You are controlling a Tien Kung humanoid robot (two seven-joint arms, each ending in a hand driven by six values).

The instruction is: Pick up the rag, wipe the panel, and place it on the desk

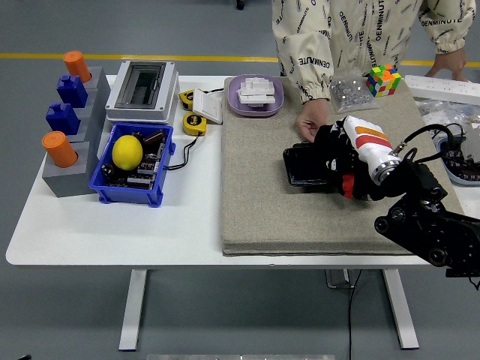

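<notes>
The black panel is laid flat on the grey mat that covers the right half of the white surface. The right hand is sweeping leftward over the panel's right part, palm down, the arm coming in from the lower right. How far its fingers are curled can't be made out, since black fingers sit on a black panel, and the rag itself can't be picked out under the hand either.

The panel's far edge is being touched by a person's hand from the other side, just beside the robot's hand.

Off to the left, a blue bin with a lemon in it is parked near a grey electrical box. A purple tray and a colour cube are set along the far edge.
</notes>
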